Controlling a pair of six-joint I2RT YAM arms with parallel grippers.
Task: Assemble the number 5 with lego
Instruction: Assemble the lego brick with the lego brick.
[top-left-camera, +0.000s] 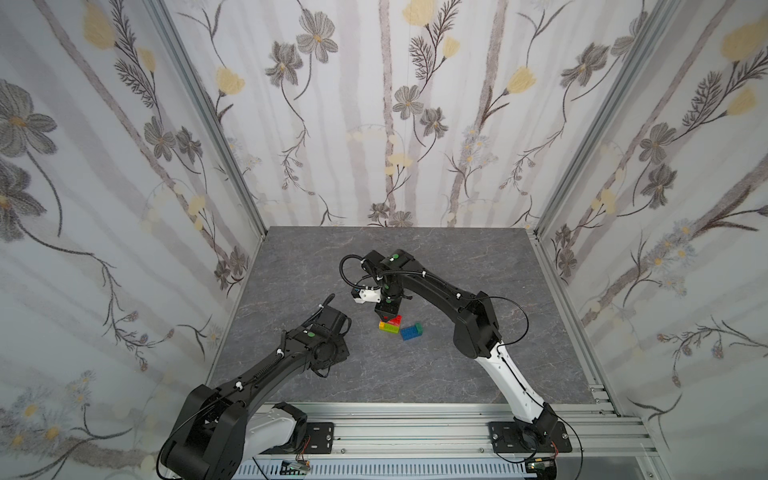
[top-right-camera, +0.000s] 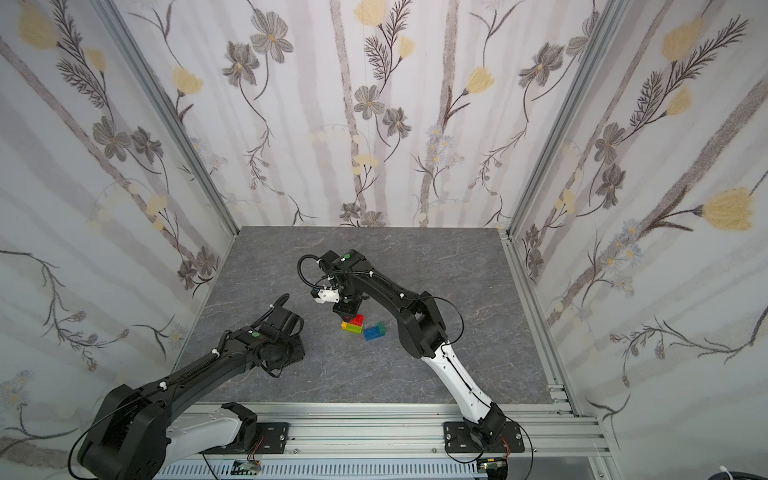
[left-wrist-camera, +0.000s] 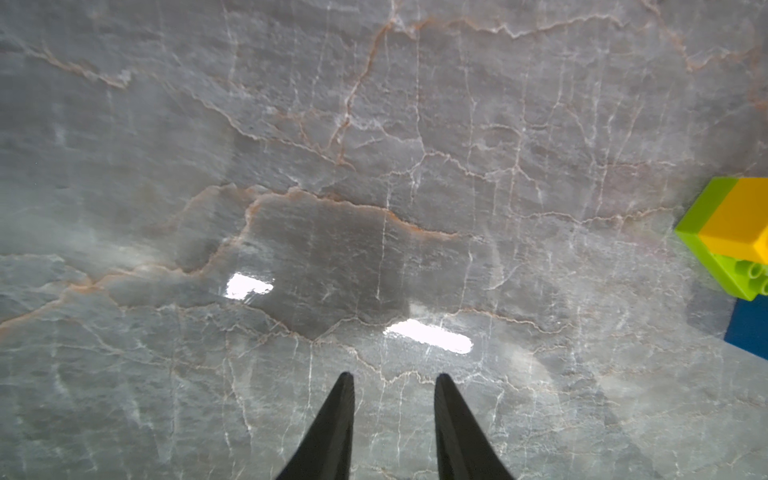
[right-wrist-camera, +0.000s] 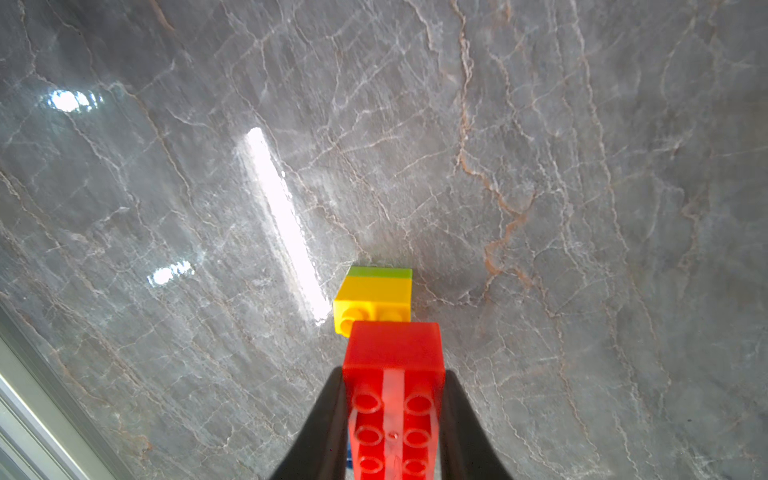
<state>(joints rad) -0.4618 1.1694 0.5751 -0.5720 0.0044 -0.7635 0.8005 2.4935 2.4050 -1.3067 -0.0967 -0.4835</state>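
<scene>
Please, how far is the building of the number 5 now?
Done: the yellow brick sits on the lime green brick. In hand: the right pincer grips the red brick at the yellow one, not clearly pressed on. To do: the blue brick, with the dark green brick against it, lies apart. The left pincer is open, empty.

Grey veined tabletop (right-wrist-camera: 540, 166) — red brick (right-wrist-camera: 394, 361), yellow brick (right-wrist-camera: 376, 295).

**No legible text, brand, number or sign in any view.**
The only markings are plain round green stickers (top-left-camera: 395, 256) on the black robot arms, and they bear no characters. The studs of the red plastic lego brick (right-wrist-camera: 392, 415), seen close in the right wrist view, show no readable embossing. The small circuit boards (top-left-camera: 296, 466) at the front aluminium rail are too small to read.
</scene>
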